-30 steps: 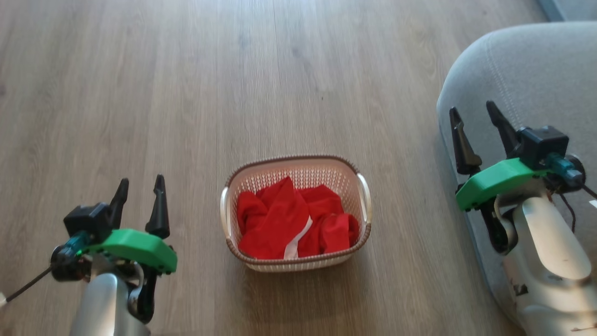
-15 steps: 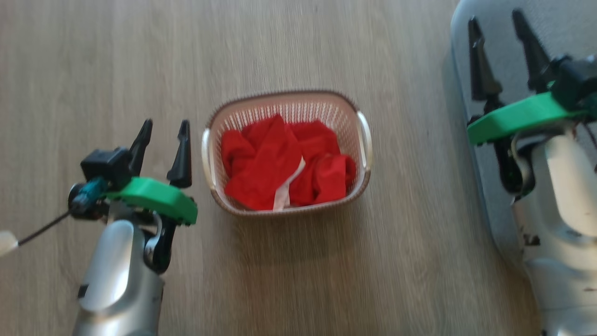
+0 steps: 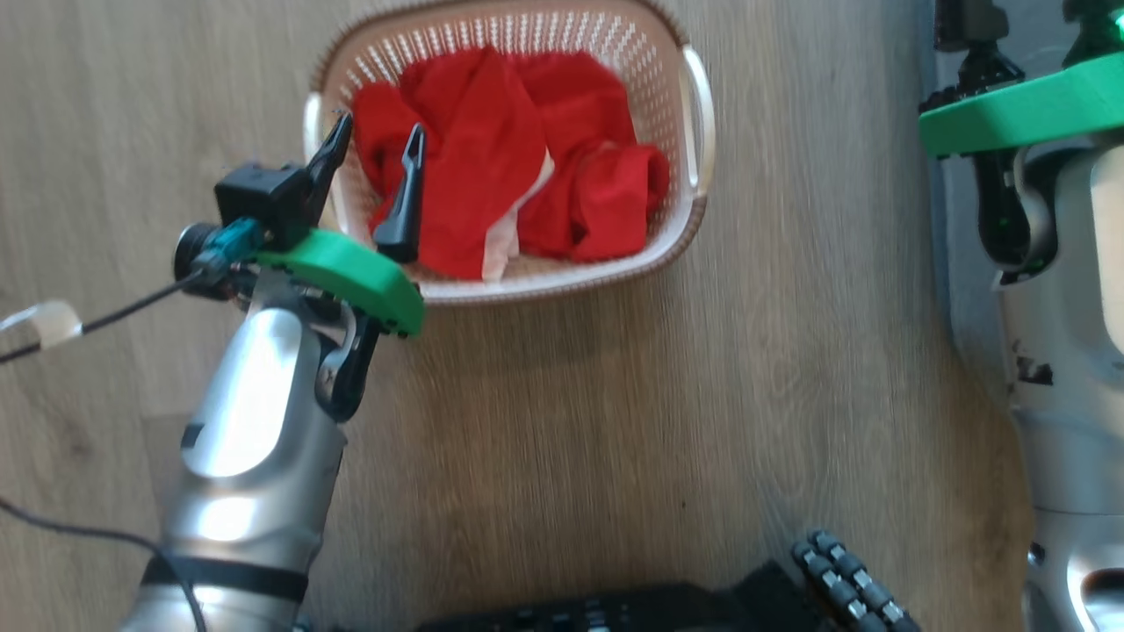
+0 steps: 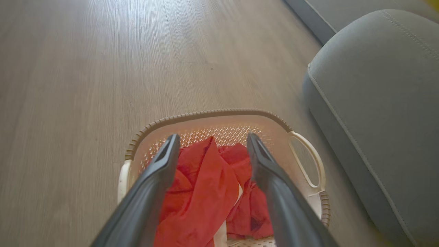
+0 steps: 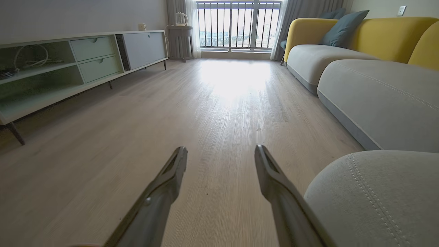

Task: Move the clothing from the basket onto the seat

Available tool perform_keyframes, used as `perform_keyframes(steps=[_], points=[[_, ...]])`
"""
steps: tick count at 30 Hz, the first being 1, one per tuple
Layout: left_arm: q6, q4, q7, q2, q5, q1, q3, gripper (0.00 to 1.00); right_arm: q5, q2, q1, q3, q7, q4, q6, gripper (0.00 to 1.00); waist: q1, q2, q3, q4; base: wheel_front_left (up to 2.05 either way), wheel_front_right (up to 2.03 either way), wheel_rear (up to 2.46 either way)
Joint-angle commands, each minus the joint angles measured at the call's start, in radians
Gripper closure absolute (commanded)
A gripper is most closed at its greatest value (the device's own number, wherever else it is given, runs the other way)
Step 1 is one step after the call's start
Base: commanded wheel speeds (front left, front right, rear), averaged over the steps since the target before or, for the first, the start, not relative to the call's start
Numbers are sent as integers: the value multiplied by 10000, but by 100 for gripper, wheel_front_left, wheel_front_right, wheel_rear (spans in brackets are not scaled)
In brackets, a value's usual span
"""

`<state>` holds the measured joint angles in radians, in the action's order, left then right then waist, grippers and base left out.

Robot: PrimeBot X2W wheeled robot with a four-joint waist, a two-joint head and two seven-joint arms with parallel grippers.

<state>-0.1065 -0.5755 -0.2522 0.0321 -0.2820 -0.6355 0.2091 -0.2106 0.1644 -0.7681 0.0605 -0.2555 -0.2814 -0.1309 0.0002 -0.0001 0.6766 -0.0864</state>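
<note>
my left jaws hang open over the clothing heaped in the basket on the floor, right jaws open too; pinching too low, i might hook the basket and drag it along.

Bright daylight, floor glare, motion blur

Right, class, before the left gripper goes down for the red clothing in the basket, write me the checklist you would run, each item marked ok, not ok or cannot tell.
1. The left gripper is open: ok.
2. It is aimed at the clothing: ok, red fabric lies between its fingers in the left wrist view.
3. All the clothing is inside the basket: ok.
4. Its fingers are not touching the basket: cannot tell.
5. The right gripper is open and holds nothing: ok.
</note>
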Motion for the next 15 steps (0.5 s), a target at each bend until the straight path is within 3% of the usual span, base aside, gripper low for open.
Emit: perform_keyframes(steps=[1,8,15], points=[[76,92,-95,181,-12,-136,-109,0,57,4,-87,138,-63,389,2,0,-2,1,840,-214,0,0,0],[168,-1040,-95,181,413,-1320,521,0,26,-136,-413,188,-63,762,2,0,-2,1,1879,-535,0,0,0],[444,-3015,-95,182,1548,-2774,1252,0,57,-405,-489,311,-63,1073,2,0,-2,1,2506,-971,0,0,0]])
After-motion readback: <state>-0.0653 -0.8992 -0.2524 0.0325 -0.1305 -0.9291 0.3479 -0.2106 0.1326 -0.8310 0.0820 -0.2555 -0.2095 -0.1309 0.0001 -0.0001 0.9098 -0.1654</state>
